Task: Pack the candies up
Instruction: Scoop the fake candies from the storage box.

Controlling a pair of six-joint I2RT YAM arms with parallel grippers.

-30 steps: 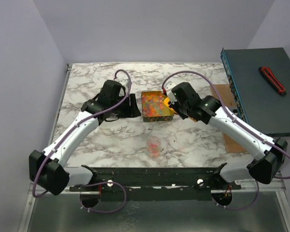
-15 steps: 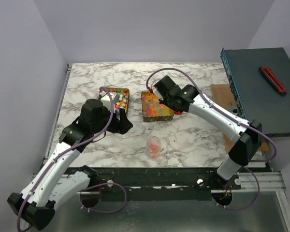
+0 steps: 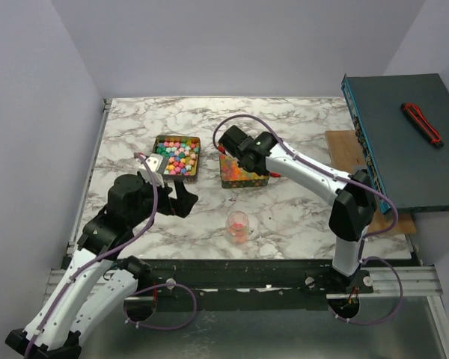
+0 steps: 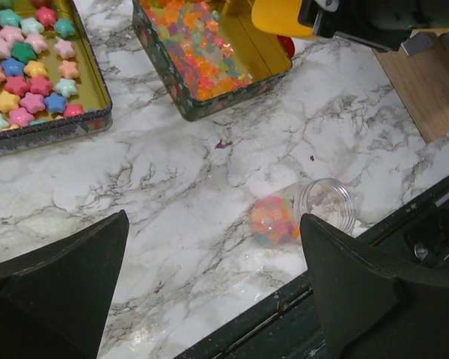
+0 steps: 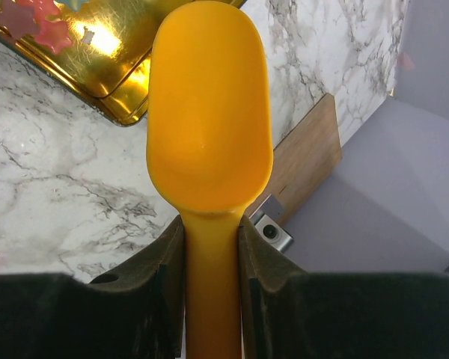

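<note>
Comparing with a second before, the pastel star candies [image 3: 178, 155] were now uncovered. The left arm, which had hung over their tin, had pulled back toward the near edge. The left claw [image 4: 209, 262] had spread wide and held nothing. The right arm had moved a little to the left over the tin of jelly candies [image 3: 239, 168]. The jar [image 3: 238, 224] had not moved.

The star candies were matte pink, blue, green and yellow, spread over the floor of the left tin [image 3: 156, 157]. The jelly candies were glossy and half transparent, in orange, red, yellow and green. They were heaped to one side of the right tin [image 4: 236, 91], with bare golden floor beside them. Both tins were rectangular, gold inside and dark patterned outside. They stood just beside each other on the marble-patterned tabletop [image 3: 299, 209]. More candies sat in the clear jar, nearer to the arms. The small pieces showed no common direction; the stars pointed every way.

The right claw [image 5: 209, 247] gripped the handle of a smooth orange-yellow scoop [image 5: 209, 112]. Its long axis ran straight out from the fingers, bowl foremost.
</note>
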